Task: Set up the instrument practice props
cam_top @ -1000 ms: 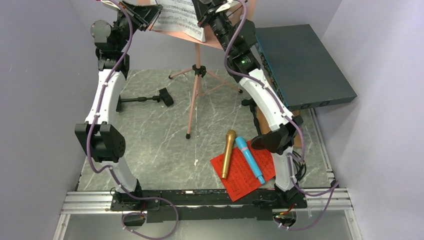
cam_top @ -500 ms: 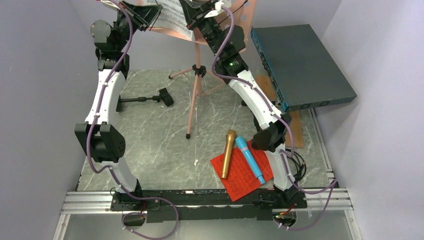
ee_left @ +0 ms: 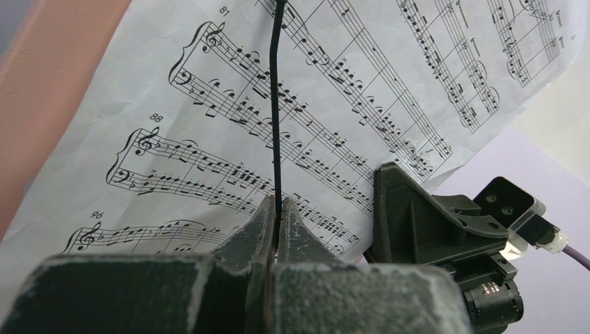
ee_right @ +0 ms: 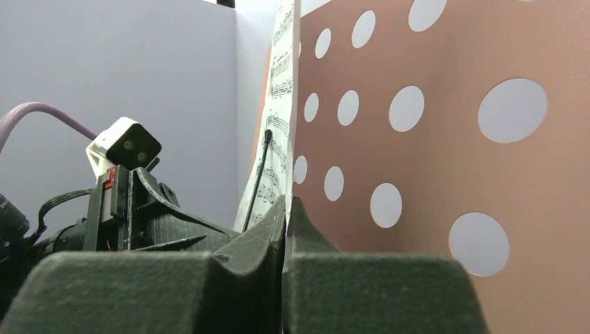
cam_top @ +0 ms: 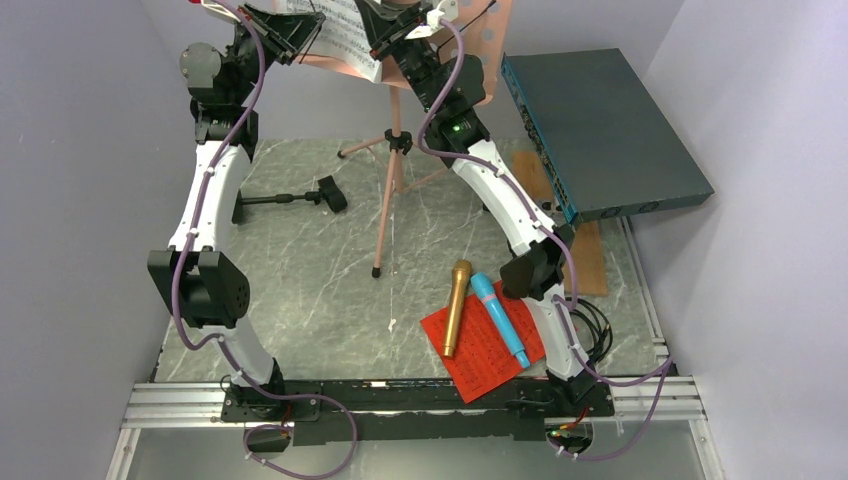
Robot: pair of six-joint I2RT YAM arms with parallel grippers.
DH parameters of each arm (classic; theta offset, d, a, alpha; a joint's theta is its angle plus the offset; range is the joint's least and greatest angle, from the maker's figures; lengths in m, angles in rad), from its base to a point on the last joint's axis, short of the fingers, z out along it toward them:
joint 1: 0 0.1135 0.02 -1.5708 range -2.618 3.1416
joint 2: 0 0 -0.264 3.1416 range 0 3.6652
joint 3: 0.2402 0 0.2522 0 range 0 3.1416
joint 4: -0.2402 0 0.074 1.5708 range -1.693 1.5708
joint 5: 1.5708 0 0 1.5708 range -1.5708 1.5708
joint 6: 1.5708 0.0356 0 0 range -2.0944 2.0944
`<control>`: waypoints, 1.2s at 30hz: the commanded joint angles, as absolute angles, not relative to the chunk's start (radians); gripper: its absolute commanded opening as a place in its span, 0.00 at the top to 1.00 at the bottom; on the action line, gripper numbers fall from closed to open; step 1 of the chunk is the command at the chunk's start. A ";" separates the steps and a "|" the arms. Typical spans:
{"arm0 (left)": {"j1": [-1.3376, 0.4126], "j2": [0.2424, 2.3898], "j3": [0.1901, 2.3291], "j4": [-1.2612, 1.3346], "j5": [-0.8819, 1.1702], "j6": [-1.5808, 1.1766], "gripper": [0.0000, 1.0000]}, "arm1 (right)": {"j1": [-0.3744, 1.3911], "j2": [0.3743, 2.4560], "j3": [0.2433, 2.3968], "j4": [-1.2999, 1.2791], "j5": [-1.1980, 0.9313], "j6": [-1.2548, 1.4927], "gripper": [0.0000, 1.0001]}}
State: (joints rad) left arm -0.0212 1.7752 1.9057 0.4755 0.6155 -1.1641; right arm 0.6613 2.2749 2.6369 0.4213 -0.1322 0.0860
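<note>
Lilac walls [cam_top: 70, 200] close in your grey marbled table [cam_top: 300, 290], where a black pole [cam_top: 290, 198] lies at left. Up high, your left gripper [ee_left: 277, 226] is pinched tight on a thin black wire [ee_left: 275, 104] crossing the white page [ee_left: 209, 139]. Your right gripper [ee_right: 285, 216] clamps that page's edge beside the pink desk [ee_right: 431, 174]. The gold microphone [cam_top: 456, 306] and blue microphone [cam_top: 500, 320] lie on the red page [cam_top: 480, 355]. A teal box [cam_top: 610, 130] sits far right.

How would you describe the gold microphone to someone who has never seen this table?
On the grey marble tabletop, find the red page near the right arm's base. Two microphones lie partly on it side by side. The gold microphone is the one nearer the table's middle, shiny and metallic; its neighbour, the blue microphone, is bright blue with a pink band.
</note>
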 commanded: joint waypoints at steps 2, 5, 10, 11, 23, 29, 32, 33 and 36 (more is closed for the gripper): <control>-0.026 1.706 1.908 0.538 0.640 -1.169 1.00 | 0.657 2.277 2.689 0.493 -0.159 0.081 1.00; -0.026 1.714 1.913 0.546 0.645 -1.187 1.00 | 0.657 2.280 2.693 0.502 -0.158 0.079 1.00; -0.026 1.717 1.917 0.552 0.647 -1.197 1.00 | 0.654 2.287 2.702 0.500 -0.183 0.078 0.97; -0.026 1.715 1.919 0.548 0.647 -1.193 1.00 | 0.654 2.288 2.704 0.500 -0.182 0.075 0.96; -0.023 1.676 1.873 0.504 0.621 -1.169 0.70 | 0.652 2.207 2.651 0.440 -0.133 0.053 0.48; -0.006 1.652 1.832 0.512 0.624 -1.183 0.53 | 0.656 2.114 2.581 0.386 -0.094 0.047 0.30; -0.002 1.625 1.792 0.507 0.607 -1.172 0.43 | 0.657 2.075 2.564 0.345 -0.065 0.047 0.23; -0.002 1.617 1.786 0.498 0.603 -1.166 0.41 | 0.657 2.067 2.563 0.328 -0.058 0.044 0.20; -0.002 1.601 1.768 0.490 0.604 -1.159 0.37 | 0.657 2.037 2.555 0.273 -0.027 0.041 0.15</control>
